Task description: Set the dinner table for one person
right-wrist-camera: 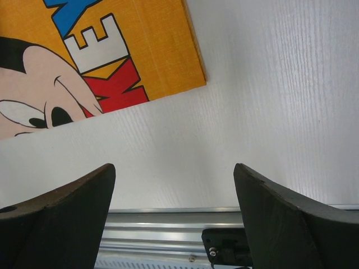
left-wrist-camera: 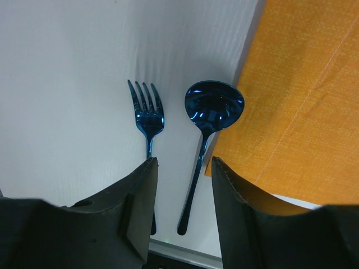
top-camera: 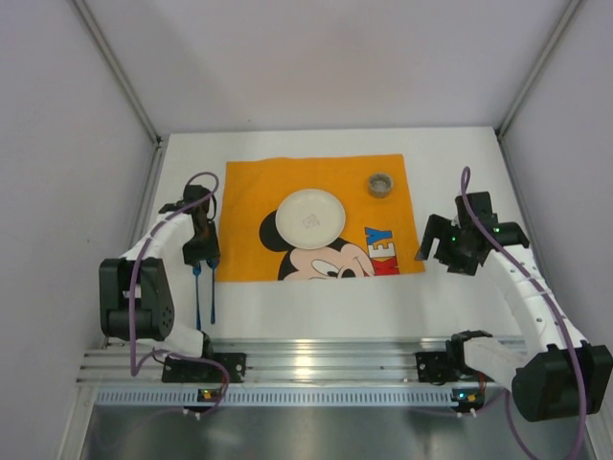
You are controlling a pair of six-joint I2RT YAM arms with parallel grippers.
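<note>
**A:** Where is the left gripper (left-wrist-camera: 182, 165) against the orange mat (top-camera: 249, 192)?

**B:** Just off the mat's left edge, above the handles of the fork (left-wrist-camera: 148, 115) and spoon (left-wrist-camera: 213, 106). Its jaws are parted and hold nothing. The spoon's handle runs between them and the fork's passes under one finger.

**A:** So how should it handle the cutlery?

**B:** I'd say come straight down on one thin handle only and pinch across it, keeping clear of the other. The spoon's bowl sits right at the mat's edge, so a skewed lift could drag the cloth.

**A:** And the right gripper (right-wrist-camera: 174, 168)?

**B:** Released too, and empty, over the bare dinner table (top-camera: 316, 307) just off the mat's near right corner.

**A:** What about the containers?

**B:** The plate (top-camera: 309, 217) sits on the middle of the mat with nothing in it but a faint mark. A small cup (top-camera: 381, 183) stands at the mat's far right corner, and I cannot tell what is inside it
</note>
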